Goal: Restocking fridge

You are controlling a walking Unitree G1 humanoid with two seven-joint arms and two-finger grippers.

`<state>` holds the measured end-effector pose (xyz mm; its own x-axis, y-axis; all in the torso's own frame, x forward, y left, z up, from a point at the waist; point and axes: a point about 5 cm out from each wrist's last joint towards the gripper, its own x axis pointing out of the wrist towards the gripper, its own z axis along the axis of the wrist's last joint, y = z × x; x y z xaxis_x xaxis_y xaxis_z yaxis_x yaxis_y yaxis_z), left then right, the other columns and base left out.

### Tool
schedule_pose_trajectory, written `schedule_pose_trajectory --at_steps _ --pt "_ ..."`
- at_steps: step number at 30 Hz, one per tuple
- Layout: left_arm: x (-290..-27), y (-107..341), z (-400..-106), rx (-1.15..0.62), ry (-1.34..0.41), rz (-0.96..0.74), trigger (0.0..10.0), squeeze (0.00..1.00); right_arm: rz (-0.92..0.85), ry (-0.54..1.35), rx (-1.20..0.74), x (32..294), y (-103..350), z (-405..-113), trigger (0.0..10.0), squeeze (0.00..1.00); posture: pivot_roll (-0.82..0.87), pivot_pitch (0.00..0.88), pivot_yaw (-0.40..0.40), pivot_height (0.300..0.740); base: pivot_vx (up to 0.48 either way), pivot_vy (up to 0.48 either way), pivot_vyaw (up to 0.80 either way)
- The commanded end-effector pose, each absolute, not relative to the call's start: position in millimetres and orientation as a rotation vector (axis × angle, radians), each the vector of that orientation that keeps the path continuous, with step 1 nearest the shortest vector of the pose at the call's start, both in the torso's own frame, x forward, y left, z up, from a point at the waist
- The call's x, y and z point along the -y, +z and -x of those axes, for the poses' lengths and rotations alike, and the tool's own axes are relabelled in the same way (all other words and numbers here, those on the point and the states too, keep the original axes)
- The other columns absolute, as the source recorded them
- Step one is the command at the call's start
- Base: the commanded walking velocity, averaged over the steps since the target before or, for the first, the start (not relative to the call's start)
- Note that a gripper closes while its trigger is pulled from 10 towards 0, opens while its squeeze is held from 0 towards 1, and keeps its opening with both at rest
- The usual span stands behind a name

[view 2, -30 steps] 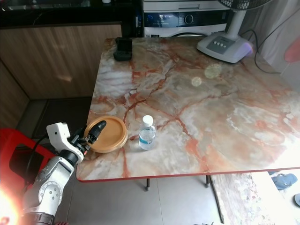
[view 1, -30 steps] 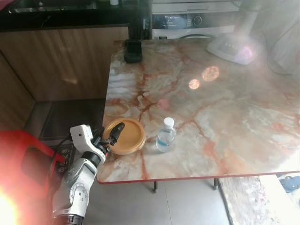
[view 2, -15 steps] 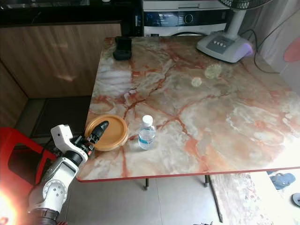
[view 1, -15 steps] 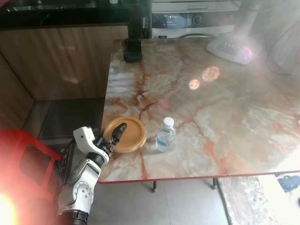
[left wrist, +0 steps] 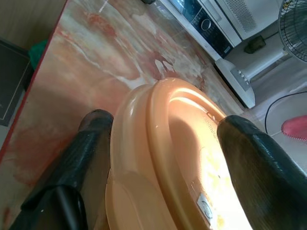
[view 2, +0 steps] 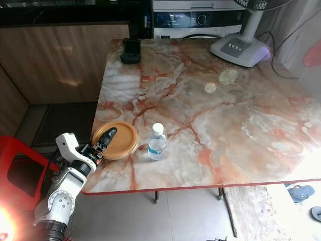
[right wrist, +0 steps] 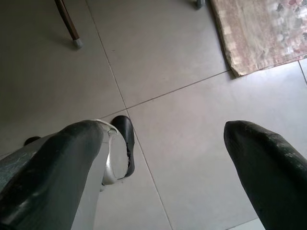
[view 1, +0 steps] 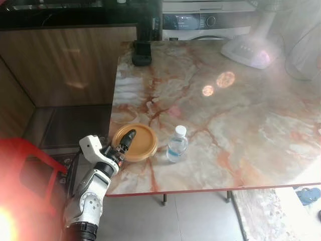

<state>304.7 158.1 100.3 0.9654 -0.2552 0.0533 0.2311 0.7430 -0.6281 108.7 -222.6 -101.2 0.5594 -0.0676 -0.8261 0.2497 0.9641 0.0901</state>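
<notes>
From the head I see the orange lid (view 2: 116,140) at the table's (view 2: 215,125) near-left corner, a bottle (view 2: 157,142) just beside it. At my left wrist, the left gripper (left wrist: 158,158) straddles the lid's rim, not closed (fingers apart). The right gripper (right wrist: 168,158) hangs open above floor (right wrist: 172,62).

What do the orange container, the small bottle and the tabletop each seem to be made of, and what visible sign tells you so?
Orange container: probably plastic, glossy moulded rim.
Bottle: clear plastic by its see-through body, white cap.
Tabletop: marble or marble-look, polished, with red veins and glare spots.
</notes>
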Motion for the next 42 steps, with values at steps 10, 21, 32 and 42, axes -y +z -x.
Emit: schedule_pose_trajectory --at_steps 10,21,32,42 --pt "-154.4 102.6 -305.8 -0.017 -0.285 0.686 0.0 0.0 -0.176 -0.183 -0.978 227.8 -101.3 -104.4 10.0 0.0 0.08 0.085 -0.065 0.74 0.0 0.0 0.0" --pt "-150.9 103.3 -305.3 -0.009 -0.294 0.686 0.0 0.0 -0.167 -0.182 -0.975 229.0 -100.8 -105.0 10.0 0.0 0.07 0.083 -0.071 0.74 0.0 0.0 0.0" --pt "-158.4 111.6 -301.6 0.047 -0.248 0.721 0.0 0.0 -0.173 -0.189 -0.978 230.1 -101.0 -103.6 10.0 0.0 0.08 0.078 -0.074 0.74 0.0 0.0 0.0" --pt "-181.1 145.9 -290.3 0.212 -0.162 0.723 10.0 0.0 -0.194 -0.224 -0.977 231.5 -101.6 -100.2 10.0 0.0 0.09 0.071 -0.071 0.74 0.0 0.0 0.0"
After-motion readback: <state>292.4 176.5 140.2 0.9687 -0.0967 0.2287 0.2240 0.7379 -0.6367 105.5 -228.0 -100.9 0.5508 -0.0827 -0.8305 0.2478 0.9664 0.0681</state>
